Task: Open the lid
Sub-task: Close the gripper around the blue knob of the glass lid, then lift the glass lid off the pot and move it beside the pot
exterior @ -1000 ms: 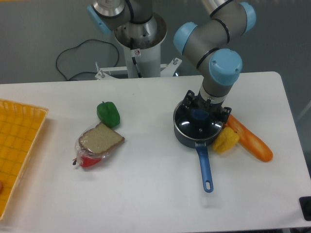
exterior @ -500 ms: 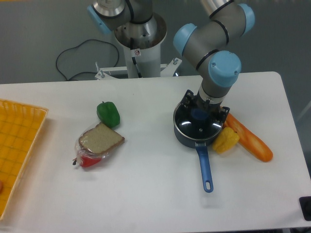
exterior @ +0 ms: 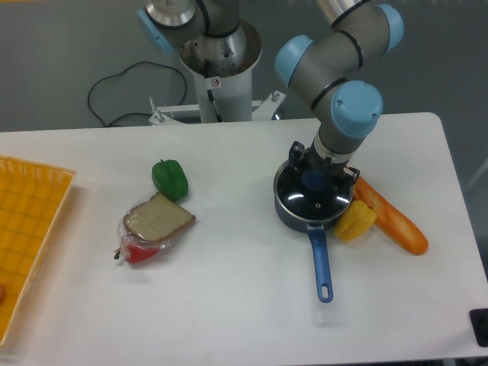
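The lid, a round glass disc with a thin metal rim, lies on the dark blue saucepan at the table's centre right. Its blue knob sits between the fingers of my gripper, which comes straight down from above. The wrist hides most of the fingers, so I cannot make out whether they press on the knob. The pan's long blue handle points toward the table's front edge.
A yellow pepper and an orange carrot touch the pan's right side. A green pepper and bagged bread lie to the left. A yellow basket is at the far left edge.
The gripper, lid and pan have shifted very slightly to the right; the gripper stays over the knob.
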Robot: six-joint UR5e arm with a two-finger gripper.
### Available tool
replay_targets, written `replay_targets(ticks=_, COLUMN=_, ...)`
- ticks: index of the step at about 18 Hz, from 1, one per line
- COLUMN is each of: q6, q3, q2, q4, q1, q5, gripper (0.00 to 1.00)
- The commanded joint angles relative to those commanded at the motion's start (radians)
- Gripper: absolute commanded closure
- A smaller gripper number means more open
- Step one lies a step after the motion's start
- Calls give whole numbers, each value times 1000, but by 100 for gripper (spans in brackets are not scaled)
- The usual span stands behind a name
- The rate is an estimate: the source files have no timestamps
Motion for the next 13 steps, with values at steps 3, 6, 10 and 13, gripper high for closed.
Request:
replay_targets(ticks=3, q6=0, q3=34, q2=2, q4=-37, q1=-2, q5=-8, gripper=45)
replay_targets(ticks=6, q6=0, q3=61, q2=3, q4=-64, q1=-8, q5=-11, gripper=45)
replay_targets(ticks=10, q6=2, q3=104, q2=6, q4=-95, q1=-29, q5=-26, gripper=45)
replay_targets(ticks=13, q6=6, q3=140, q2=11, q4=-97, q1=-73, q5=-25, gripper=45)
